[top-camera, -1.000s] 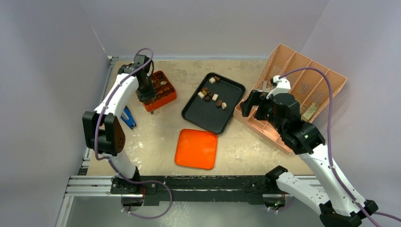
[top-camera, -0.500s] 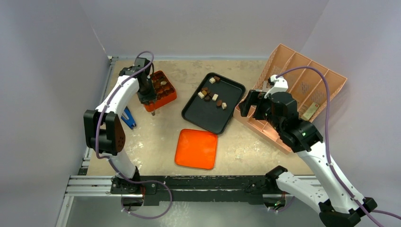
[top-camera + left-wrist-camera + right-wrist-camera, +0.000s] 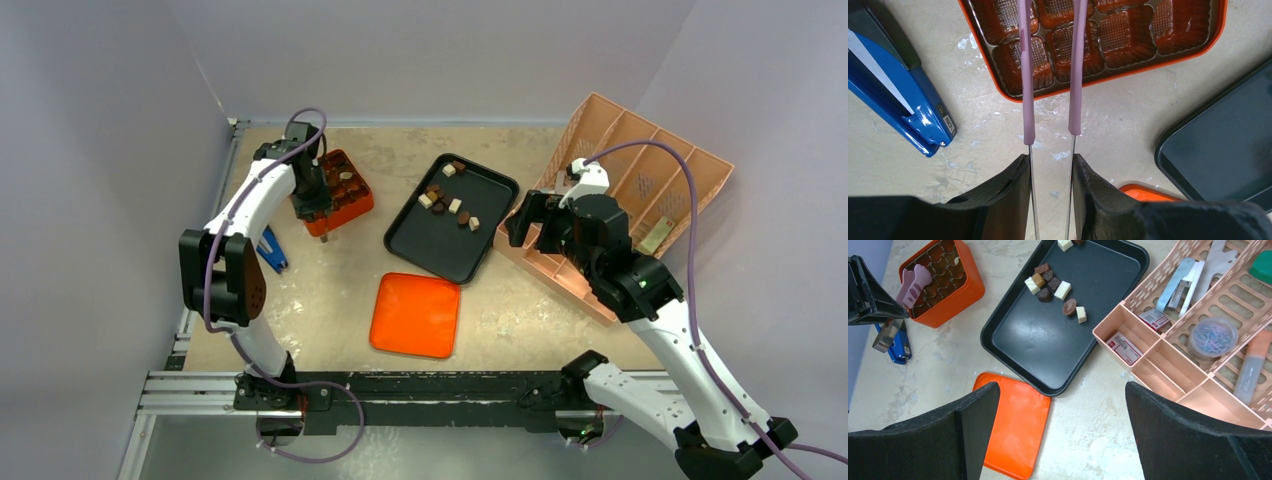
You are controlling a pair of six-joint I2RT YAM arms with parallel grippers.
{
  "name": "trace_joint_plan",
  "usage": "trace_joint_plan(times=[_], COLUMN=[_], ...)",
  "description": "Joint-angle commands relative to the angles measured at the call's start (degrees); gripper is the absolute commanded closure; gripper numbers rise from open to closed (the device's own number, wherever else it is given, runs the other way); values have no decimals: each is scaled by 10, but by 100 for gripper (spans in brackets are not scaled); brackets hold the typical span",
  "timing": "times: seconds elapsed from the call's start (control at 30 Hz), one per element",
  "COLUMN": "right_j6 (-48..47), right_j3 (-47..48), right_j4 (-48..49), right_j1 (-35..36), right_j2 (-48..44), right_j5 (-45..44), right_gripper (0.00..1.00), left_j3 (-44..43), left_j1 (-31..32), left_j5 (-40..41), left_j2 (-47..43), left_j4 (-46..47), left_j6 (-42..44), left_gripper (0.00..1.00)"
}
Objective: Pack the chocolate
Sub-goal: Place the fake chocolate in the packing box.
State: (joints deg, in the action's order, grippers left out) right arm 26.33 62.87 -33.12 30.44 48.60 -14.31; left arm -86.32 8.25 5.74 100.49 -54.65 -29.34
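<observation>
Several chocolate pieces (image 3: 450,200), dark brown, mid brown and cream-white, lie in the far part of the black tray (image 3: 440,245); they also show in the right wrist view (image 3: 1055,287). My left gripper (image 3: 1050,160) is shut on pink-sleeved tweezers (image 3: 1025,75), which reach over the orange compartmented box (image 3: 1168,55); their tips run off the frame's top. The compartments under them look empty. A few pieces sit in the box's far cells (image 3: 346,178). My right gripper (image 3: 1060,385) is open and empty, held above the table right of the tray.
An orange lid (image 3: 415,315) lies flat in front of the tray. A blue stapler (image 3: 270,250) lies left of the box. A pink desk organizer (image 3: 640,190) with office items stands at the right.
My left gripper has shifted slightly over the box's near edge. My right gripper has barely moved. The chocolate on the tray has not moved.
</observation>
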Motion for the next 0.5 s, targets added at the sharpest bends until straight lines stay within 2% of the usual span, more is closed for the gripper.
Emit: trace_joint_plan(times=[0.0,0.47], right_j6=[-4,0], right_j3=[13,18], right_j4=[12,17], right_j1=[3,2], right_j2=[-7,-10], right_j5=[-12,-20], right_gripper=[3,3], left_j3=[-11,-69], left_j1=[-7,-7], left_j5=[23,31], left_j2=[-5,-31], left_j4=[20,-5], left_j6=[8,12], left_gripper=[67,65])
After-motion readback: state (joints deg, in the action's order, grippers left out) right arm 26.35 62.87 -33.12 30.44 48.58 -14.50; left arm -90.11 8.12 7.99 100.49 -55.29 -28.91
